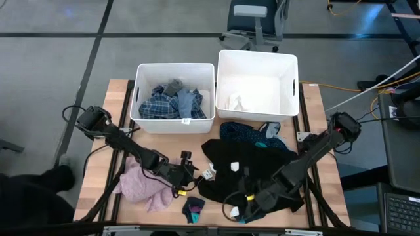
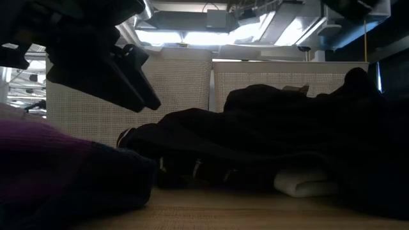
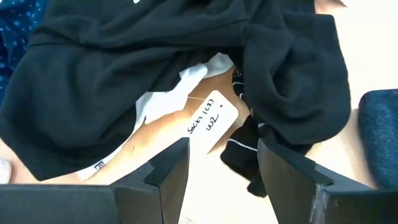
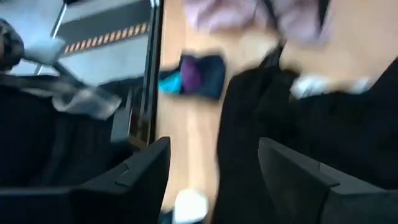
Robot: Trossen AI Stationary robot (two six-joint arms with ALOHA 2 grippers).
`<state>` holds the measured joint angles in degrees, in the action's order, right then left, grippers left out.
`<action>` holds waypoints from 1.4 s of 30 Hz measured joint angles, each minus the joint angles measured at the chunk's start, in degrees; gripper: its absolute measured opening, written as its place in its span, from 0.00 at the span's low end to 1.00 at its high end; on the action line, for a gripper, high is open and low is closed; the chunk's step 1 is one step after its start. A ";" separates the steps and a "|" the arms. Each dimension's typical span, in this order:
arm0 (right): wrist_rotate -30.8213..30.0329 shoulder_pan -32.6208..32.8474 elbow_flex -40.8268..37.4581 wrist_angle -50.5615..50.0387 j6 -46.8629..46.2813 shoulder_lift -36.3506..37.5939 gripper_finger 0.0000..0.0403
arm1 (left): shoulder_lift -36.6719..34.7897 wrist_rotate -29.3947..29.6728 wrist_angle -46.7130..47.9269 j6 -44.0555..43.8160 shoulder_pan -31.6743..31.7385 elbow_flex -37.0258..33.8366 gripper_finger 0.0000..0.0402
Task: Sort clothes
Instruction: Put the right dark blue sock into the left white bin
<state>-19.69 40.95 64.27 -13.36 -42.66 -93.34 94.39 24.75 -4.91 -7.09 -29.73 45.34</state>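
A pile of black garments lies on the table's right half, with a navy dotted cloth at its far edge. My left gripper is open at the pile's left edge. In the left wrist view its fingers stand on either side of a white paper tag and a black sock. My right gripper is open over the pile's near edge. A pink fuzzy top lies under my left arm. A small dark sock bundle lies near the front edge. A blue plaid shirt lies in the left bin. My right gripper stands open over the black garment's near edge, its fingers pointing toward the table's left. I cannot tell whether the fingers touch the cloth.
Two white bins stand at the table's far side, the left one with plaid and grey clothes, the right one with a white piece. Bare wood shows between the sock bundle and the black pile. An office chair stands beyond the table.
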 joint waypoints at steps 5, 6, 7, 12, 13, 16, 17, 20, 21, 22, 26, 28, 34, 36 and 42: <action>5.06 2.60 -0.04 0.07 -10.08 -5.05 0.61 | 0.00 0.02 0.07 -2.03 -0.38 0.00 0.45; 5.59 3.22 -0.04 0.18 -11.70 -6.29 0.61 | 0.00 0.02 0.07 -2.71 -0.71 0.00 0.45; 5.99 3.85 -0.04 0.14 -13.30 -7.46 0.61 | 0.00 0.00 0.05 -2.95 -1.00 0.00 0.45; 8.59 6.15 -0.09 1.89 -20.33 -12.80 0.61 | -0.02 -0.02 -0.19 -3.30 -2.36 0.00 0.45; 9.10 6.47 -0.09 2.67 -21.53 -13.43 0.61 | -0.02 -0.02 -0.22 -3.32 -2.55 0.00 0.45; 9.40 6.42 -0.09 2.71 -22.97 -13.79 0.61 | -0.02 -0.02 -0.26 -3.36 -2.65 0.00 0.45; 9.34 6.34 -0.07 2.87 -23.74 -13.76 0.61 | -0.02 -0.01 -0.24 -3.40 -2.65 0.00 0.45; 10.91 6.25 -0.04 2.80 -26.66 -13.75 0.61 | -0.02 -0.02 -0.19 -3.41 -2.65 0.00 0.45; 12.10 6.25 0.18 2.43 -28.07 -13.75 0.61 | -0.02 0.00 -0.13 -3.41 -2.65 0.00 0.45; 13.70 6.29 0.26 2.36 -29.38 -13.75 0.61 | -0.02 -0.02 -0.07 -3.32 -2.65 0.00 0.45; 13.75 6.36 0.26 0.39 -30.42 -13.75 0.61 | -0.02 -0.02 -0.04 -2.32 -2.65 0.00 0.45; 11.70 6.13 0.33 0.35 -28.41 -14.30 0.61 | -0.02 -0.02 -0.04 -2.29 -2.65 0.00 0.45; 9.60 5.04 0.43 0.08 -21.15 -17.50 0.61 | -0.04 -0.02 0.07 -2.94 -2.65 0.02 0.45; 9.61 4.92 0.55 0.45 -19.45 -18.50 0.59 | -0.04 -0.02 0.00 -3.00 -2.65 0.02 0.45; 11.82 4.27 0.66 0.48 -16.71 -19.33 0.32 | -0.04 -0.02 0.14 -3.51 -2.65 0.02 0.45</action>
<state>-7.87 45.22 64.93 -12.89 -59.36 -112.67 94.35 24.73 -4.76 -10.60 -32.38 45.36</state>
